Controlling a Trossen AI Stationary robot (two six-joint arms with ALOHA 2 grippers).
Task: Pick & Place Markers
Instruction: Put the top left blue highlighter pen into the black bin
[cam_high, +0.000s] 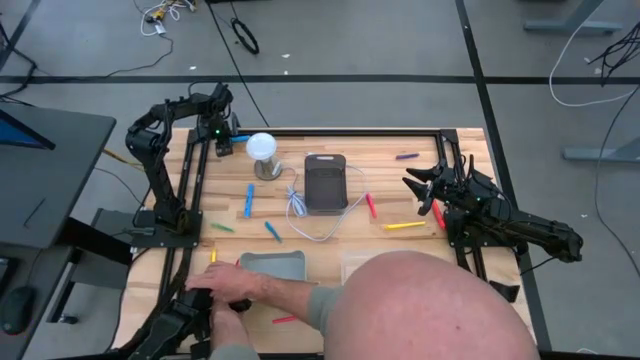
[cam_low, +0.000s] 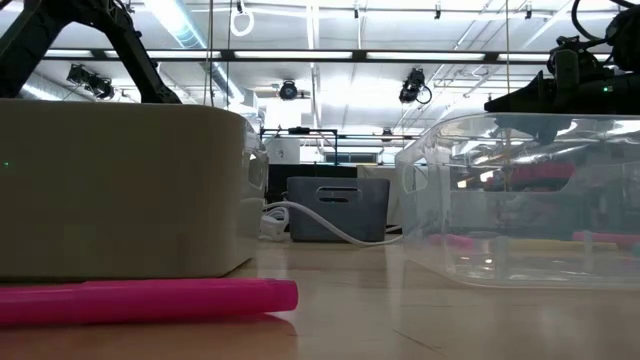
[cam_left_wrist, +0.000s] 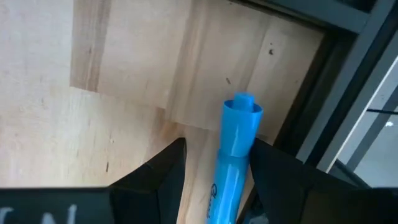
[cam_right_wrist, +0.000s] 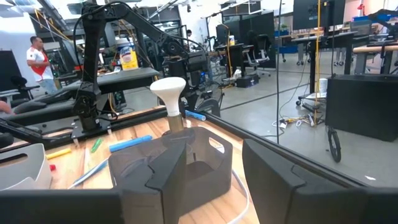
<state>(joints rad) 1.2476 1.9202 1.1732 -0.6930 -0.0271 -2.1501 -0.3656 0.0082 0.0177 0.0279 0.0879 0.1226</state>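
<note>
My left gripper (cam_high: 226, 138) is over the table's far left corner, open around a blue marker (cam_left_wrist: 236, 149). My right gripper (cam_high: 420, 190) hovers open at the right side, pointing at the grey box (cam_high: 326, 182), and touches nothing. Loose markers lie flat on the wood: two blue (cam_high: 249, 200), a green (cam_high: 222, 227), two red (cam_high: 371, 205), a yellow (cam_high: 405, 225), a purple (cam_high: 406, 156) and a pink one (cam_low: 150, 300) at the near edge. My left gripper has the blue marker's barrel (cam_left_wrist: 225, 186) between its two open fingers (cam_left_wrist: 166, 171). The marker lies flat across the fingers, and its stepped end (cam_left_wrist: 242, 106) sticks out past the fingertips. It sits on the bare wood near the table's far rail.
A person leans over the near edge, one hand (cam_high: 232, 285) beside the grey tray (cam_high: 272, 265). A clear tub (cam_low: 520, 200) stands to the tray's right. A white-bulbed lamp (cam_high: 262, 150) and a coiled white cable (cam_high: 300, 210) sit near the grey box.
</note>
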